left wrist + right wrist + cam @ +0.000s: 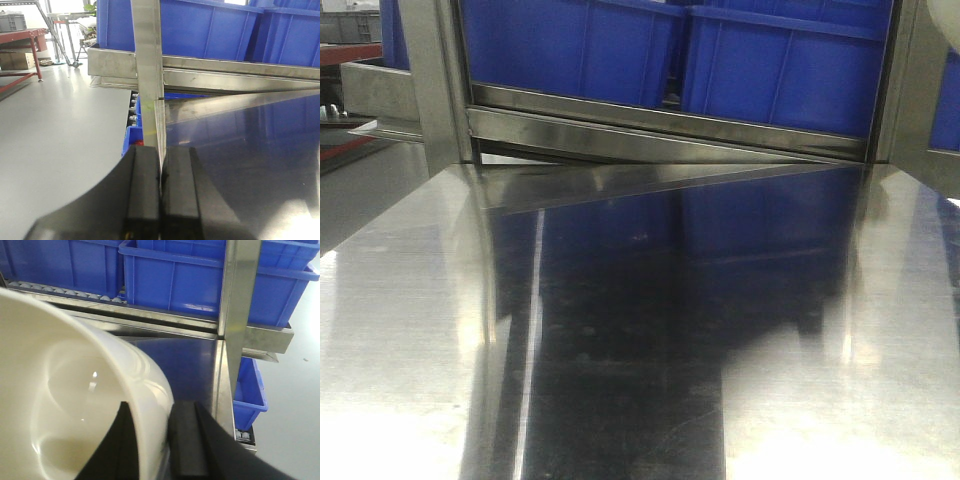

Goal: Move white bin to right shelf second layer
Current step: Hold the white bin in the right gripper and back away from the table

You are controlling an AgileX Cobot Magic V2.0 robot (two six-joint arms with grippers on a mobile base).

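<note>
The white bin (pixel 75 390) is a smooth, glossy cream-white tub with no marks. Its rim curves round and its inner walls run down to a rounded base that catches small glints of light. It is tipped so that its open mouth faces the right wrist camera. The right hand (pixel 150 450) grips its wall, with one black finger inside the tub and the other finger (pixel 187 440) outside. The bin hangs above the mirror-like steel worktop (pixel 185 360), in front of the shelf level (pixel 65 291) whose small white rollers carry blue crates (pixel 200 285), and left of a steel upright post (pixel 237 290). The left hand (pixel 160 200) is clenched, pads pressed together on nothing, low over the worktop's edge.
</note>
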